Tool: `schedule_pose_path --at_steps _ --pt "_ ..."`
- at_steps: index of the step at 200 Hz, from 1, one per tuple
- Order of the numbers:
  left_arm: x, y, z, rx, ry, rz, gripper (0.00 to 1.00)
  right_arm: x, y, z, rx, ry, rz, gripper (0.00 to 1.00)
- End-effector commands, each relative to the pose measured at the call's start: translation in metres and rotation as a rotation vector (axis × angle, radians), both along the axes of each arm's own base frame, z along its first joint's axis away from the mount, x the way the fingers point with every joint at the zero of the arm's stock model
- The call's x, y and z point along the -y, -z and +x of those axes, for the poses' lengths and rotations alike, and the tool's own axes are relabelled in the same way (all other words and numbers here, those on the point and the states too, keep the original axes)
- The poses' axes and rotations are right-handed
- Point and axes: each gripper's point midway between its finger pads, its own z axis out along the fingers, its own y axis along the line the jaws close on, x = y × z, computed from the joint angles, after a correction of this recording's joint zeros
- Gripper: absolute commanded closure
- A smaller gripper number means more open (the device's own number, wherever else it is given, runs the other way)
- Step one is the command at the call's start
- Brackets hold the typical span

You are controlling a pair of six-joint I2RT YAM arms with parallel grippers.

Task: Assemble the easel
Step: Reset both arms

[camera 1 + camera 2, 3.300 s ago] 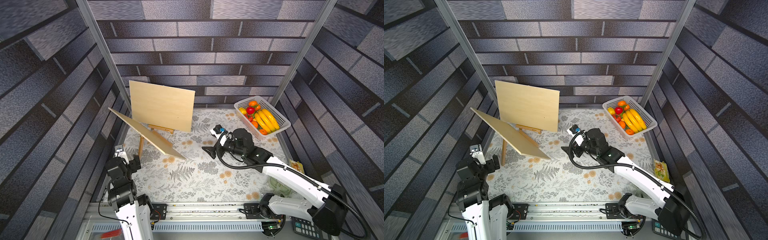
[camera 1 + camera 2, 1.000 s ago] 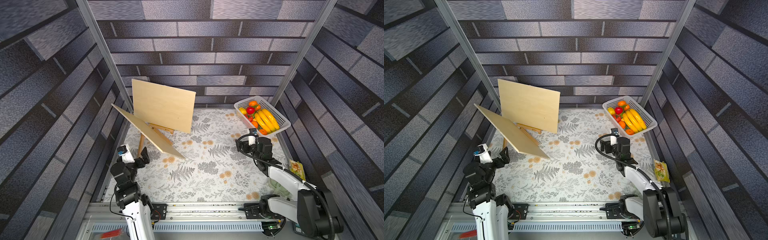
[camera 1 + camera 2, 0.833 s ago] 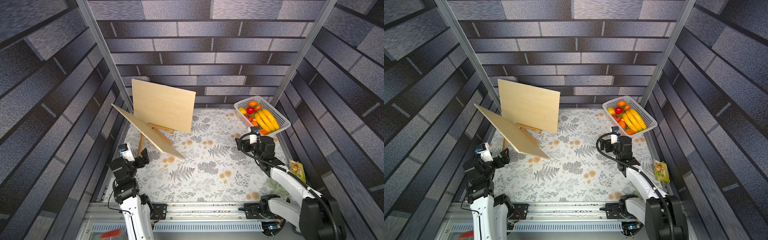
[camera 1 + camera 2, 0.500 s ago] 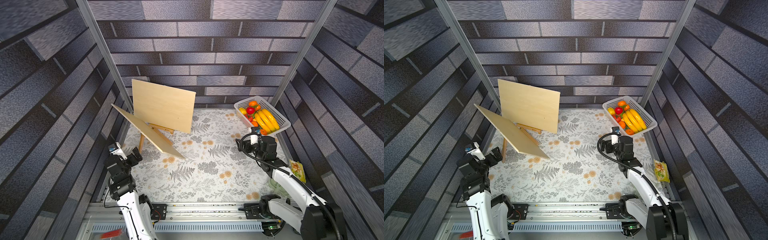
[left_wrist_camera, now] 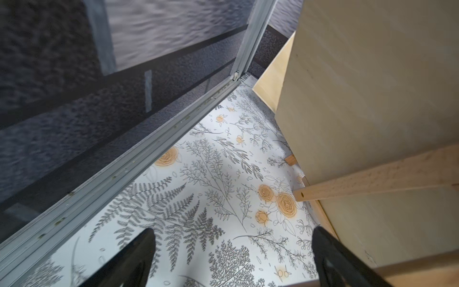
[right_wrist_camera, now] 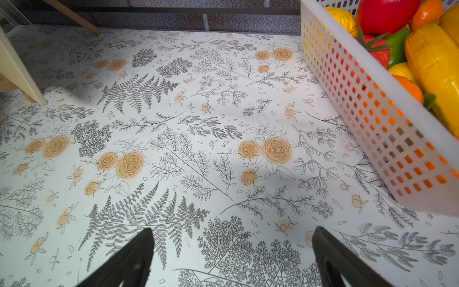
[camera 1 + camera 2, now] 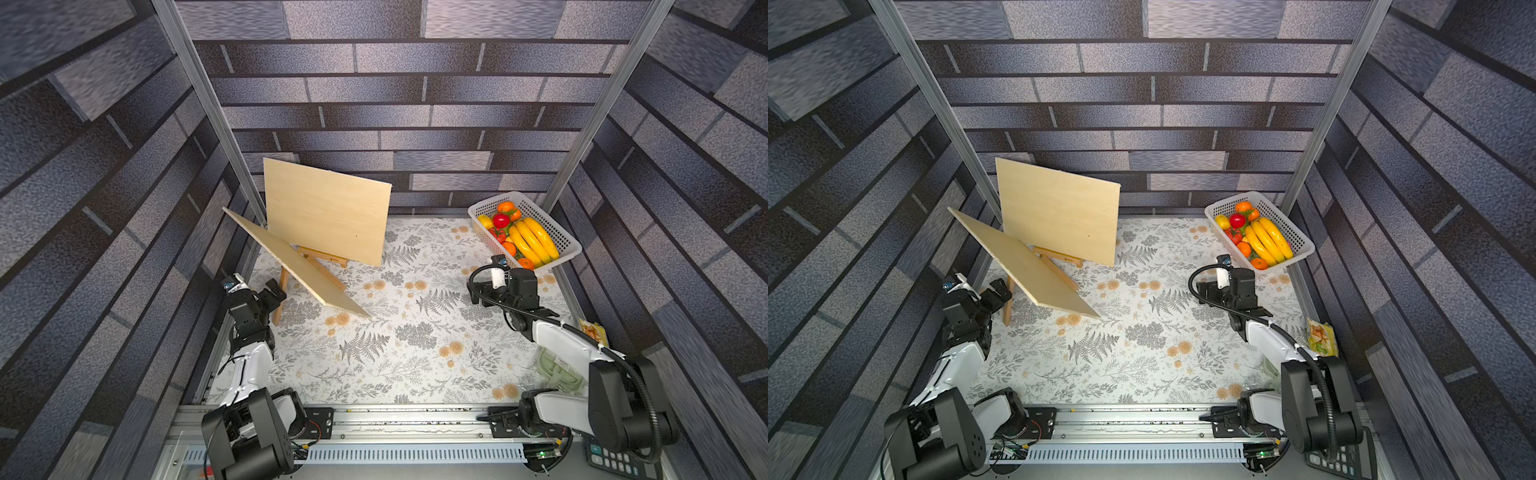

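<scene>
Looks to me like we're most of the way there. The small pale wooden easel (image 7: 328, 258) stands on its legs around 10 o'clock on the floral-print tabletop (image 7: 395, 361). A tilted light plywood panel (image 7: 291, 266) lies across it, and a second, upright plywood panel (image 7: 328, 212) is behind at 11. I can't tell if either board sits properly on the ledge, so I'm guessing that's what's left. The left gripper (image 7: 272, 292) hangs at 9 o'clock just beside an easel leg, jaws spread wide with nothing in them. The right gripper (image 7: 475, 291) is at 3 o'clock near the white perforated fruit basket (image 7: 559, 258), also wide apart and empty.
</scene>
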Motion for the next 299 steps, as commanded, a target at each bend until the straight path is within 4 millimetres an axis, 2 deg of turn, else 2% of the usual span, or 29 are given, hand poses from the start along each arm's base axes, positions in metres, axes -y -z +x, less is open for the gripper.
schedule_pose_path --at_steps 1,24,55,82,104,128,154,169,179,198,246,299 --pt "0.005 -0.010 0.018 0.065 0.024 0.082 0.00 -0.001 -0.022 0.020 0.085 -0.001 -0.002 0.00" --pt "0.012 0.005 0.027 0.062 0.044 0.076 0.00 -0.004 -0.020 0.026 0.083 -0.015 0.002 0.00" --pt "0.026 0.032 0.030 0.040 0.074 0.092 0.00 -0.006 -0.013 0.030 0.073 -0.023 0.005 0.00" --pt "0.031 0.032 0.038 0.100 0.094 0.101 0.00 -0.007 -0.005 0.033 0.027 -0.024 -0.002 0.00" --pt "0.034 0.034 0.038 0.068 0.104 0.105 0.00 -0.008 -0.003 0.033 0.020 -0.033 -0.002 0.00" --pt "0.049 0.032 0.039 0.094 0.166 0.149 0.00 -0.009 0.000 0.032 0.018 -0.041 -0.004 0.00" --pt "0.079 0.033 0.040 0.135 0.281 0.243 0.00 -0.008 -0.001 0.029 0.037 -0.040 -0.003 0.00" --pt "0.088 0.037 0.038 0.164 0.309 0.280 0.00 -0.007 -0.002 0.026 0.050 -0.039 -0.001 0.00" --pt "0.087 0.039 0.035 0.188 0.294 0.291 0.00 -0.008 -0.001 0.025 0.054 -0.041 0.001 0.00" --pt "0.073 0.041 0.033 0.156 0.223 0.265 0.00 -0.008 0.000 0.024 0.060 -0.044 0.000 0.00" --pt "0.076 0.039 0.037 0.190 0.275 0.234 0.00 -0.009 0.005 0.022 0.057 -0.054 0.003 0.00" --pt "0.078 0.040 0.039 0.185 0.304 0.218 0.00 -0.006 -0.004 0.015 0.113 -0.044 -0.002 0.00"
